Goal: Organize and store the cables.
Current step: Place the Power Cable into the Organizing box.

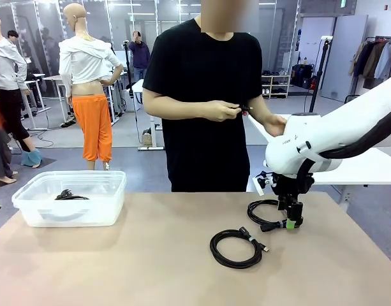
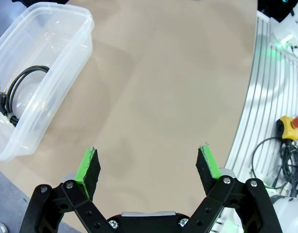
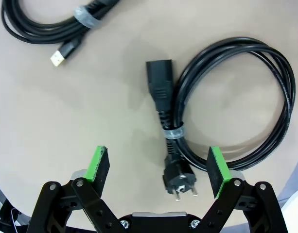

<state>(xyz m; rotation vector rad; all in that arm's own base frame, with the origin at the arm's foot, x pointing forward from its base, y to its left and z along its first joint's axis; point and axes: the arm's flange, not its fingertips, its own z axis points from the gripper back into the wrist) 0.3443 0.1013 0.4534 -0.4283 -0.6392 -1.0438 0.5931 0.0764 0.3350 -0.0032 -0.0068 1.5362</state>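
Spread wide, the right claw (image 1: 291,223) hangs low at the end of its white arm (image 1: 335,134) over the far right part of the table (image 1: 150,274). From the right wrist view, its green pads (image 3: 218,165) stand either side of the tied neck of a coiled black power cable (image 3: 272,63), where a grey band binds the loops. A round two-pin plug lies between the pads and a block-shaped socket end lies just beyond it. Nothing is pinched, and whether the pads touch the cord cannot be told.

Just beside that coil, nearer and to its left, a second cable (image 1: 213,247) lies flat on the table, a banded ring with a small flat metal plug sticking out.

Further left, the left claw (image 2: 148,149) is also spread wide and holds nothing, hanging above bare tan tabletop. At the far left of the table sits a clear plastic tub (image 1: 55,213), and a third cable (image 1: 71,196) lies coiled on its floor. Off the table's edge in the left wrist view, a yellow box (image 2: 289,127) with a red button rests among loose cords.

Across the table a person (image 1: 205,76) in a black T-shirt stands with both hands (image 1: 224,111) at waist height around something small and dark, too small to make out.
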